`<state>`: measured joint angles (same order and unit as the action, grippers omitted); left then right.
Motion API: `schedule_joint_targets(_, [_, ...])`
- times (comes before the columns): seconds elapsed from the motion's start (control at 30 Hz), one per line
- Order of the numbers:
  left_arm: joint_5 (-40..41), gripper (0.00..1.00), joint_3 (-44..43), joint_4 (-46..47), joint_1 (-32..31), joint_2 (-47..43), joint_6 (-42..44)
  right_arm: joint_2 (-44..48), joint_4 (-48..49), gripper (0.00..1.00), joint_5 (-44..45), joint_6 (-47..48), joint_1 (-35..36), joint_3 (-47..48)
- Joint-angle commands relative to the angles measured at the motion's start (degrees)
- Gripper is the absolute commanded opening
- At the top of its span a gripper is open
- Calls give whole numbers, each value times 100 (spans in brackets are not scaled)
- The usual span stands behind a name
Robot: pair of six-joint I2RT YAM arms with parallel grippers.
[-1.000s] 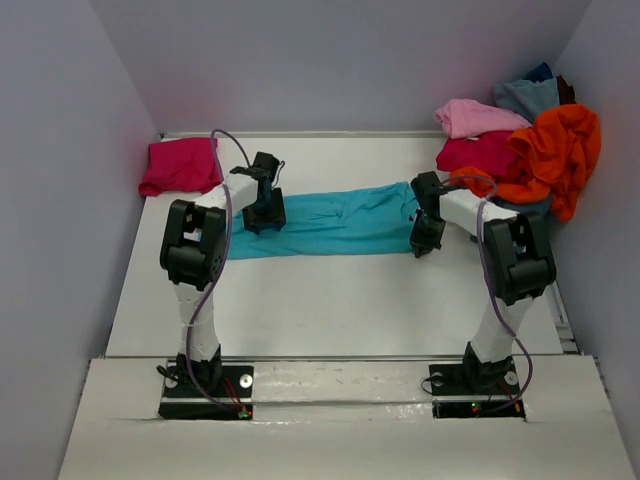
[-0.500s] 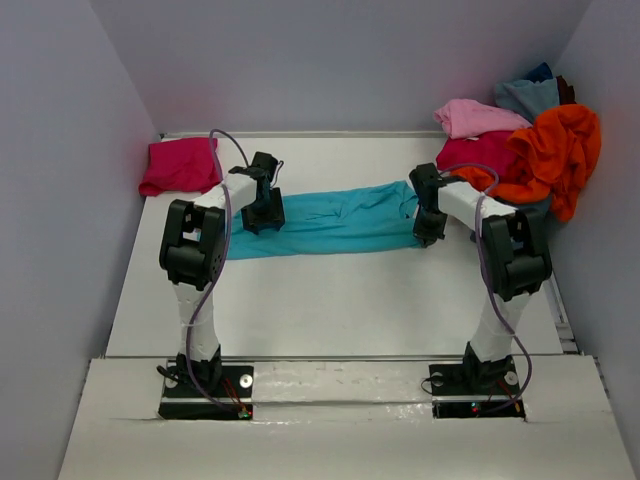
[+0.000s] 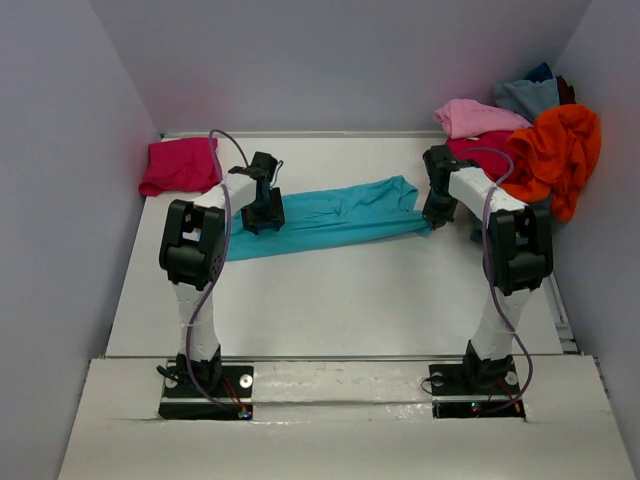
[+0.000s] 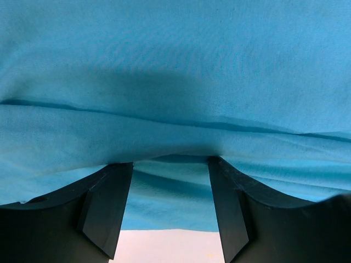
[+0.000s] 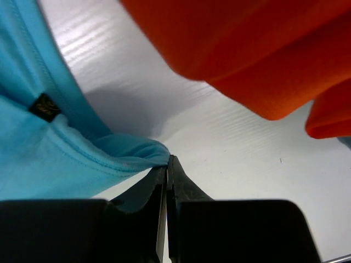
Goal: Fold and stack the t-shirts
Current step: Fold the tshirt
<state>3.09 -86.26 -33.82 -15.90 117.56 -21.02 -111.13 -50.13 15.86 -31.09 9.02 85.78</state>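
A bright turquoise t-shirt (image 3: 330, 222) lies stretched in a long band across the table's middle. My left gripper (image 3: 266, 214) stands over its left part, jaws open and wide apart, pressing down on the cloth (image 4: 175, 98); its fingertips (image 4: 109, 203) are in plain view. My right gripper (image 3: 434, 212) is shut on the turquoise t-shirt's right end (image 5: 131, 156), pinching a bunched edge just above the table. A magenta-pink t-shirt (image 3: 180, 165) lies folded at the back left.
A pile of t-shirts fills the back right corner: light pink (image 3: 475, 117), crimson (image 3: 478, 152), orange (image 3: 555, 150) and dusty blue (image 3: 525, 95). The orange cloth (image 5: 247, 49) lies to the back right of my right gripper. Walls (image 3: 60, 200) close in the table on both sides.
My right gripper has carried the turquoise t-shirt's right end towards the back of the table, nearer the pile. The left arm has not moved.
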Motion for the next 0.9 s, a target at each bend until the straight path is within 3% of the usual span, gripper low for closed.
schedule_joint_targets(0.0, [121, 70, 144, -265, 131, 57, 98, 13, -322, 7, 444, 85, -75, 624])
schedule_joint_targets(0.37, [113, 70, 153, -256, 131, 83, 106, 224, -550, 7, 489, 235, -75, 959])
schedule_joint_targets(0.53, [113, 70, 144, -256, 131, 101, 106, 468, -437, 8, 226, 305, -75, 503])
schedule_joint_targets(0.63, [121, 70, 162, -256, 131, 101, 106, 706, -410, 14, 190, 262, -75, 133])
schedule_joint_targets(0.73, [130, 70, 162, -265, 131, 109, 107, 935, -349, 51, 164, 226, -75, -130])
schedule_joint_targets(0.83, [156, 70, 206, -274, 131, 101, 115, 1040, -392, 67, 111, 218, -75, -193])
schedule_joint_targets(0.87, [157, 70, 223, -274, 131, 92, 115, 1058, -384, 67, 111, 209, -75, -236])
